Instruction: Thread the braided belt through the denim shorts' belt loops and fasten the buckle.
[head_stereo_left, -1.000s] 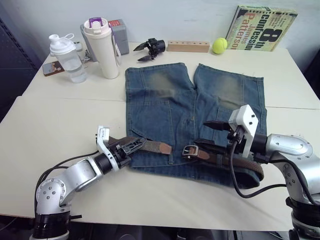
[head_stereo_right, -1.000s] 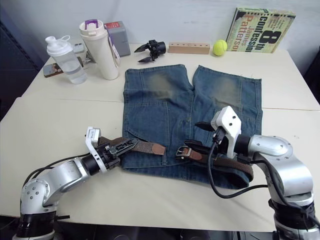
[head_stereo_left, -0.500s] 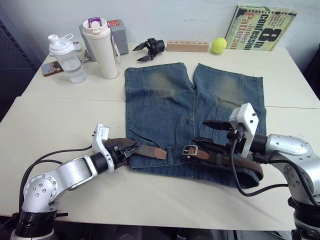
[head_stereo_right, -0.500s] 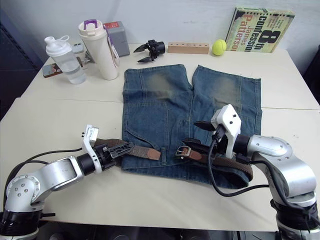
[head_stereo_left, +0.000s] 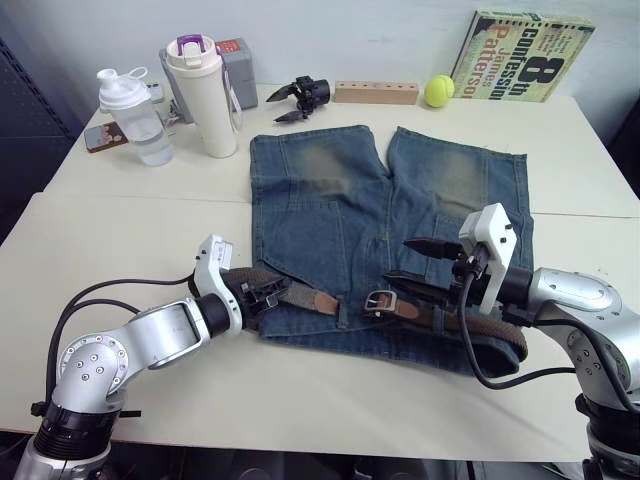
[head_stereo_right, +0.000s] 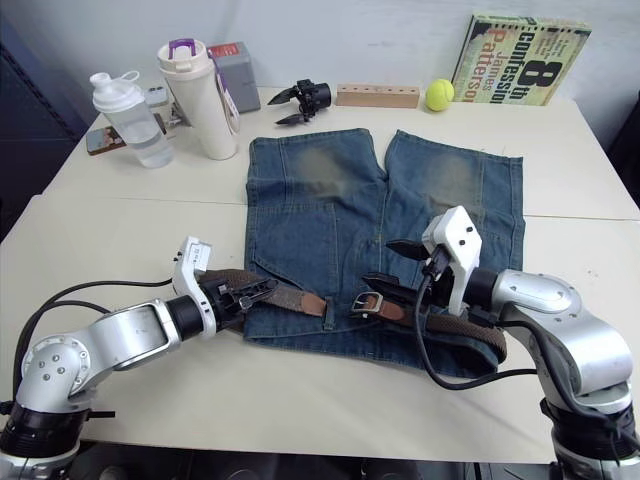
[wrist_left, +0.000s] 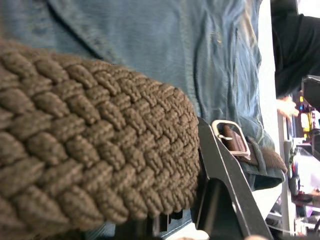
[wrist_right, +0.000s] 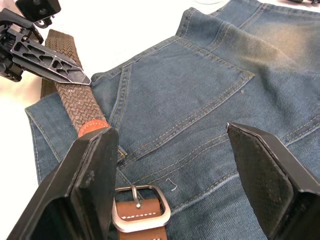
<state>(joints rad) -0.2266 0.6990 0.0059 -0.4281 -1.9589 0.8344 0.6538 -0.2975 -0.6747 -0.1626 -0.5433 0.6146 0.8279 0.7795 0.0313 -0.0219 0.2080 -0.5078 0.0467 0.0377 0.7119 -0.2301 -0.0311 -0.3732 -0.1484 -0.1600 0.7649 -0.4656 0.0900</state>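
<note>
The denim shorts (head_stereo_left: 390, 210) lie flat on the table, waistband toward me. The braided belt (head_stereo_left: 300, 295) runs along that waistband. Its tan tip (head_stereo_left: 324, 300) lies a short way left of the buckle (head_stereo_left: 378, 302), apart from it. My left gripper (head_stereo_left: 272, 289) is shut on the braided part just left of the tip; the weave (wrist_left: 90, 145) looms close in the left wrist view. My right gripper (head_stereo_left: 396, 260) hovers open over the shorts just above the buckle (wrist_right: 116, 212), holding nothing. I can make out a belt loop between the tip and the buckle.
Along the table's (head_stereo_left: 120, 230) far edge stand a clear shaker bottle (head_stereo_left: 135, 115), a white tumbler (head_stereo_left: 205, 95), a black gripper part (head_stereo_left: 300, 97), a wooden block (head_stereo_left: 377, 93), a tennis ball (head_stereo_left: 438, 91) and a propped book (head_stereo_left: 520, 55).
My left gripper has drawn the belt a little to the left, so the tan tip sits slightly farther from the buckle; the left wrist has turned. The right gripper has hardly moved.
</note>
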